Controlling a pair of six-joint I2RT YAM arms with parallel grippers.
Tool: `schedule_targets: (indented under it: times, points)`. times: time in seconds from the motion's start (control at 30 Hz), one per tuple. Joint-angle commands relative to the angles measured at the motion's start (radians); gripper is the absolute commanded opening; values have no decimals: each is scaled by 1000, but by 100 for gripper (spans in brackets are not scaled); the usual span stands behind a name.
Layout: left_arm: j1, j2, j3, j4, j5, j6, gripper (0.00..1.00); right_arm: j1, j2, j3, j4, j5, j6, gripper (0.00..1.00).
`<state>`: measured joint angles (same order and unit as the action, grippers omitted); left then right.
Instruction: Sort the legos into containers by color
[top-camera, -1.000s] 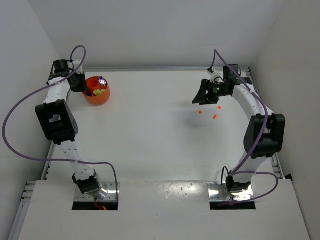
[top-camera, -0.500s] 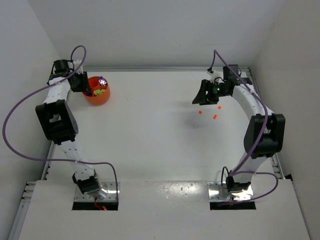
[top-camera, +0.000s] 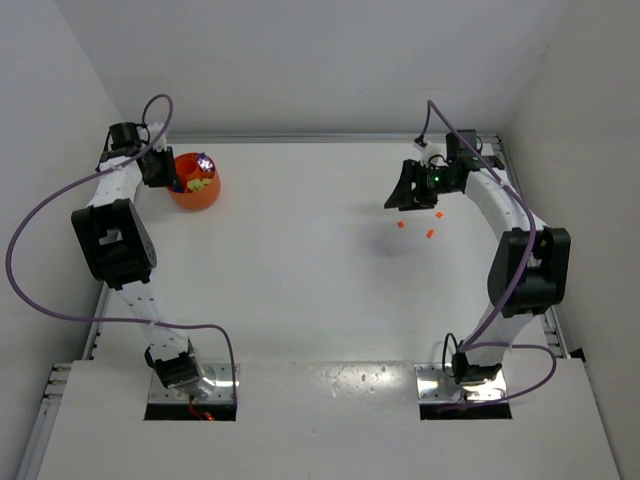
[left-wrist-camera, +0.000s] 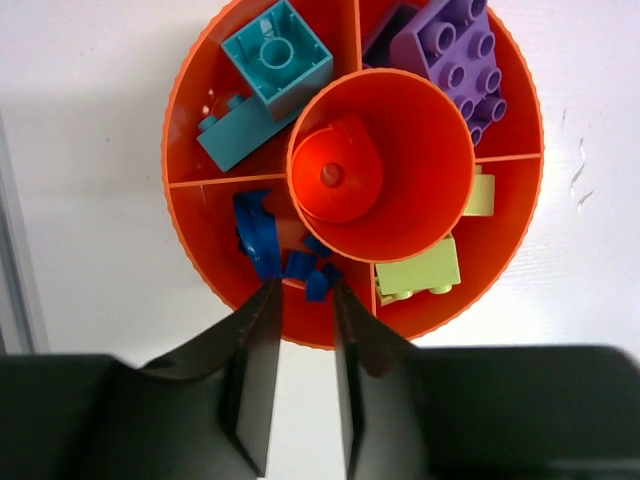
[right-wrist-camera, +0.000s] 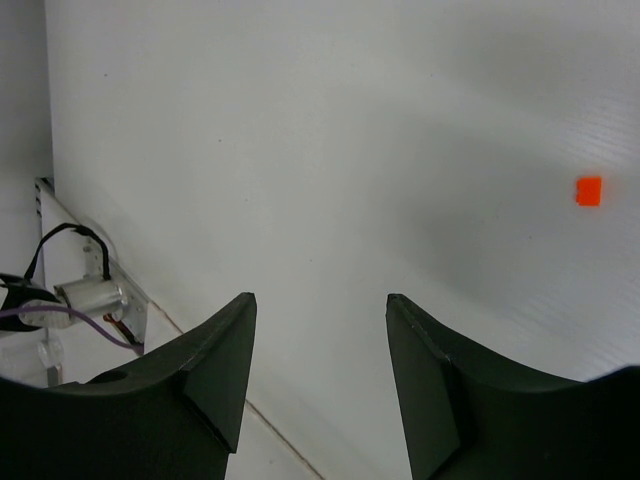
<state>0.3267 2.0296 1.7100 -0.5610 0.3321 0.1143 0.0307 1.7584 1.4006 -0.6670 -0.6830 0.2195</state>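
The left gripper (left-wrist-camera: 302, 288) has just eased its jaws apart, empty, and the blue legos (left-wrist-camera: 262, 235) lie in the orange bowl (left-wrist-camera: 505, 228) by its fingertips, so that drop looks done, while the right gripper (right-wrist-camera: 320, 297) hangs released near an unsorted orange brick (right-wrist-camera: 589, 190).

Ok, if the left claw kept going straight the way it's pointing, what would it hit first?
Most likely the dark blue bricks in the nearest compartment of the orange bowl; the left claw points right at them. Depth is unclear, so the bowl's near rim might come first.
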Motion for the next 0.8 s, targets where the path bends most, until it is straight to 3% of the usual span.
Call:
schedule_targets:
  times: [0.0,0.07,0.17,0.37,0.63,0.67,0.7,0.73,0.77]
  points:
    - [-6,-52,-3,15,-15,-51,33,6,-30,-2,17,-20,-17,56]
    - [4,-52,-12,15,-15,-67,43,6,-30,-2,17,-44,-28,56]
    - [5,-72,-24,15,24,-67,49,15,-30,-2,17,-76,-28,56]
    - [14,-114,-41,35,54,-88,50,61,-30,-11,27,-156,-38,57]
    - [38,-253,-53,102,185,-82,50,92,-74,-11,18,-6,-86,56]
    - [38,-272,-53,102,235,-68,53,92,-74,-11,18,23,-97,54]
    - [38,-293,-64,102,255,-58,82,92,-74,-21,18,84,-97,54]
    - [26,-316,-75,102,280,-20,99,92,-86,-22,18,112,-121,53]
    - [15,-365,-85,83,332,13,100,92,-86,-32,18,143,-134,51]
